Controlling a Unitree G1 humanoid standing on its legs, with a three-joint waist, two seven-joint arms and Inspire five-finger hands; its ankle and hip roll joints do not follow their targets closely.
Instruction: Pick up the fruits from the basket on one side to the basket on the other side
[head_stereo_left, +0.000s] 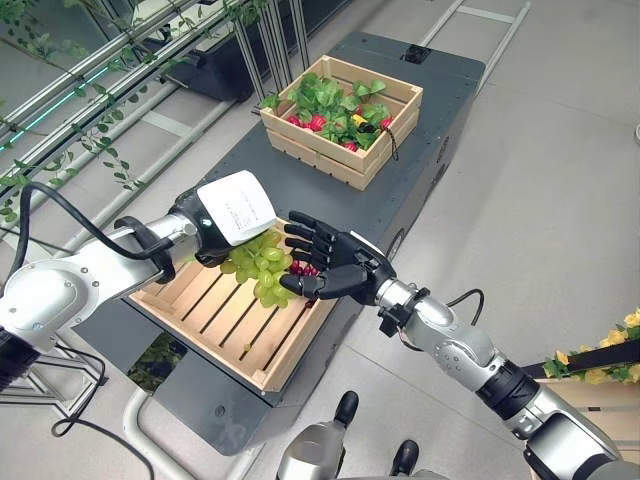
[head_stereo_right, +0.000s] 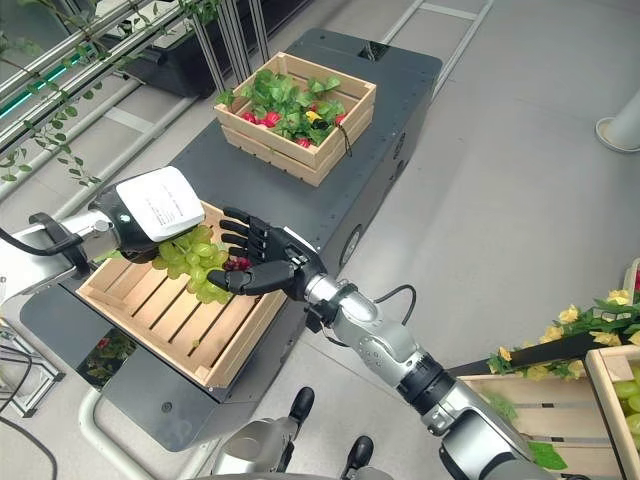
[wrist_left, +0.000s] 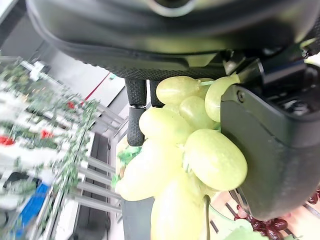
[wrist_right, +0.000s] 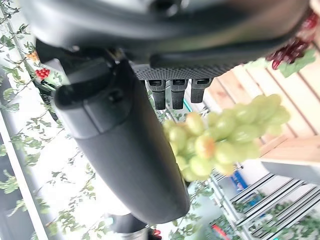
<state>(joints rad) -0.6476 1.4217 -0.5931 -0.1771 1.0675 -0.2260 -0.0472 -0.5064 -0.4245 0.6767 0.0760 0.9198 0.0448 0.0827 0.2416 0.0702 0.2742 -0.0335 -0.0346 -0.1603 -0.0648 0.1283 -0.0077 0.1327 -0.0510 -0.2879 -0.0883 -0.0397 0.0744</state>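
I am holding the green grapes (head_stereo_left: 263, 264) in my left robot hand (head_stereo_left: 207, 232), fingers curled round the top of the bunch, so they are hanging above the near crate (head_stereo_left: 222, 315). My right robot hand (head_stereo_left: 325, 262) is waiting just beside them, fingers spread and empty, probably to take them; whether it is touching them I cannot tell. The far crate (head_stereo_left: 341, 120) is sitting well beyond both hands on the counter (head_stereo_left: 420, 75).

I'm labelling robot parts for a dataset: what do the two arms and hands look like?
Both arms are silver-grey metal segments with black joint rings. Each ends in a dark hand with ribbed black fingers. The left hand carries a white printed label on its back; the right hand is plain black, and a thin black cable loops at its wrist.
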